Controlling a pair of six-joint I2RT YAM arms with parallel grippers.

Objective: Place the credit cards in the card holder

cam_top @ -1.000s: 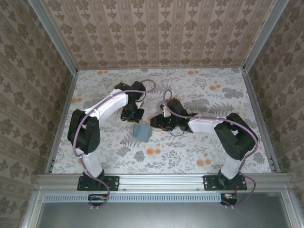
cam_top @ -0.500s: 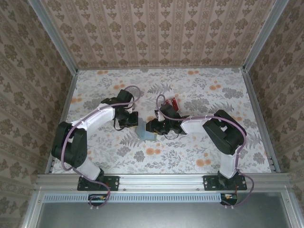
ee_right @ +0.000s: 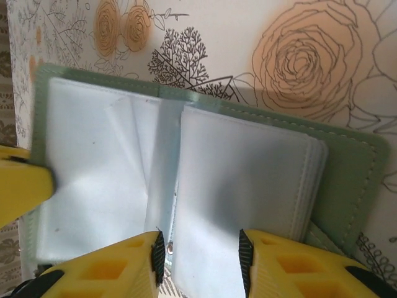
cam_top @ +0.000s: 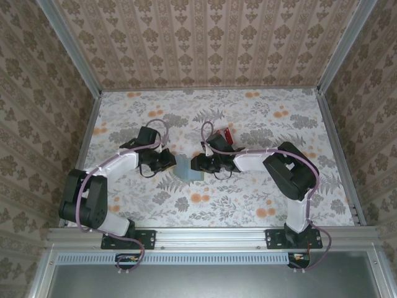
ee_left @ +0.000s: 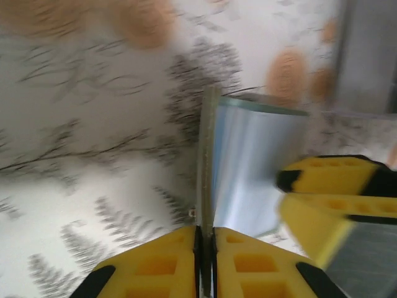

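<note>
The grey-green card holder (cam_top: 188,169) lies open in the middle of the table. Its clear plastic sleeves (ee_right: 242,186) face up inside the green cover (ee_right: 353,180). My left gripper (ee_left: 206,228) is shut on the thin edge of the holder's left cover (ee_left: 207,155) and holds that flap up; from above it (cam_top: 169,160) sits just left of the holder. My right gripper (ee_right: 198,239) is open, its two fingers over the sleeves; from above it (cam_top: 197,163) is at the holder's right side. The credit cards (cam_top: 228,135), red on top, lie behind the right arm.
The floral tablecloth (cam_top: 260,198) covers the table. Metal rails (cam_top: 338,149) and patterned walls close it in on three sides. The right gripper sits between the holder and the cards. A yellow finger (ee_right: 18,186) of the left gripper shows at the holder's left edge.
The left arm has swung left and lower while its gripper stays at the holder. The right gripper has shifted slightly left onto the holder, uncovering the red cards behind it.
</note>
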